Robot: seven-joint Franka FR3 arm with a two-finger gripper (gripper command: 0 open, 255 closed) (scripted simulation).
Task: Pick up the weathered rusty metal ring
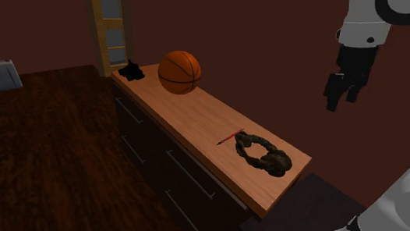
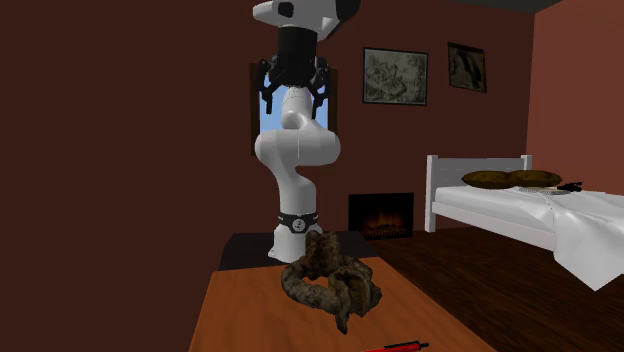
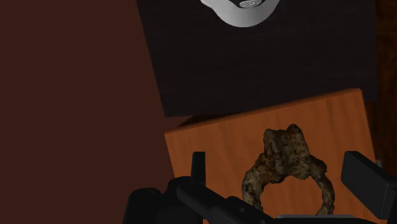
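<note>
Rusty ring (image 1: 271, 162) by dresser's (image 1: 188, 111) end edge: prob heavy, hard, rough. Grab thin side w/ gripper (image 1: 341, 100), open now.

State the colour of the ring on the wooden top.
The ring is mottled dark brown and tan, rust-like; clearest in the wrist view.

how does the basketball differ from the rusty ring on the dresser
The basketball is a smooth orange sphere with black seams; the ring is a lumpy brown open loop. The basketball sits tall at the far end of the wooden top in the shoulder view; the ring lies low at the near end. Both rest on that top.
</note>
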